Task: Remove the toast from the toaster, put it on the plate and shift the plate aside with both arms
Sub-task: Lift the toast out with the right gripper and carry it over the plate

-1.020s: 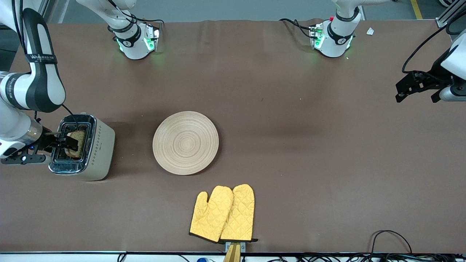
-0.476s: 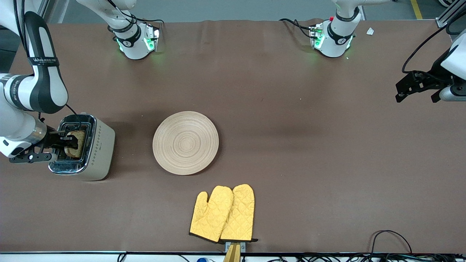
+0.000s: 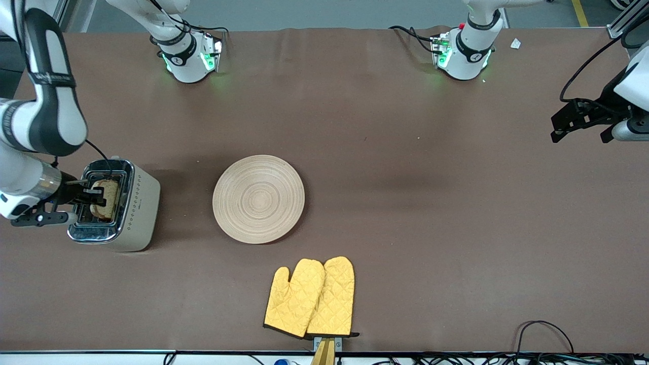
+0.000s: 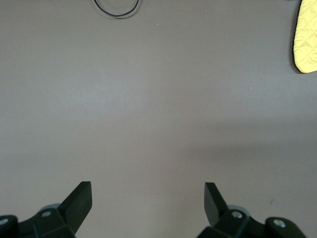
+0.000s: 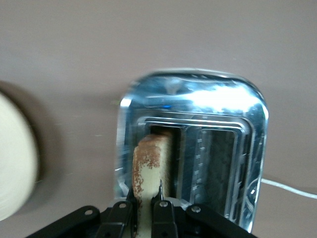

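The toast (image 3: 104, 199) stands on edge in a slot of the toaster (image 3: 133, 208) at the right arm's end of the table, and rises above the slot. My right gripper (image 3: 96, 195) is shut on the toast (image 5: 148, 173) from above, one finger on each face. The round wooden plate (image 3: 258, 198) lies flat at the table's middle, beside the toaster; its rim shows in the right wrist view (image 5: 15, 158). My left gripper (image 3: 578, 121) waits open and empty in the air over the left arm's end of the table; it shows over bare table in the left wrist view (image 4: 147, 198).
A pair of yellow quilted oven mitts (image 3: 310, 298) lies nearer to the front camera than the plate, by the table's edge; one tip shows in the left wrist view (image 4: 306, 39). A black cable loop (image 3: 545, 332) lies at the table's near corner at the left arm's end.
My right gripper has moved a little farther from the front camera with the toast between its fingers. The left arm has not moved.
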Robot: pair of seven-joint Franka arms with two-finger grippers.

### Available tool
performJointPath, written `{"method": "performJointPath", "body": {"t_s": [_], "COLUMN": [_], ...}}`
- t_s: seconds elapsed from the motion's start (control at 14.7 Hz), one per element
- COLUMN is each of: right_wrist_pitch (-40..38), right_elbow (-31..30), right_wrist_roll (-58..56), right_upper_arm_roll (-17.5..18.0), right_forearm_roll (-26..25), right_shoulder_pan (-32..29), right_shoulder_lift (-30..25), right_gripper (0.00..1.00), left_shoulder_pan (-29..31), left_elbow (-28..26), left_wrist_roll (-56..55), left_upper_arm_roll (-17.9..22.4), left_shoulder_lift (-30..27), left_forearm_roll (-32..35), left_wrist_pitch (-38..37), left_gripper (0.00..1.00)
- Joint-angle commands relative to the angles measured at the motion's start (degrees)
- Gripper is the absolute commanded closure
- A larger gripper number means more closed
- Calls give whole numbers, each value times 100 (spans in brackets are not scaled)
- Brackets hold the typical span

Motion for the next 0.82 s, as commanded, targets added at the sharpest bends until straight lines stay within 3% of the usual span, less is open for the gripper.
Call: {"method": "performJointPath", "body": {"t_s": [0.0,0.14,0.41,0.61,0.75], "right_wrist_pitch": [-1037,-1347,-1059,-507,170], "right_elbow": [1072,1461,1200,437,-101], "right_wrist_roll": [-37,7,552,814,1315], "right_upper_arm_roll": [2,2,28,19,19], "right_forearm_roll": [206,31,292,1195,2160], "right_shoulder_pan": [259,504,961,1401,1708], "right_shoulder_lift": [-152,-152,93,235,357], "right_gripper": [100,100,100,100,100], "left_shoulder_pan": [11,11,11,11,11], "left_elbow": [135,135,135,135,135], "left_wrist_roll": [48,48,48,48,48], "left_upper_arm_roll": [-25,-25,-25,-25,-25], "left_shoulder_lift": [46,46,46,46,46], "left_forearm_roll": [98,98,98,98,98], "left_wrist_pitch": [-122,-113,-113,-113,-113], "left_gripper": [0,0,0,0,0]}}
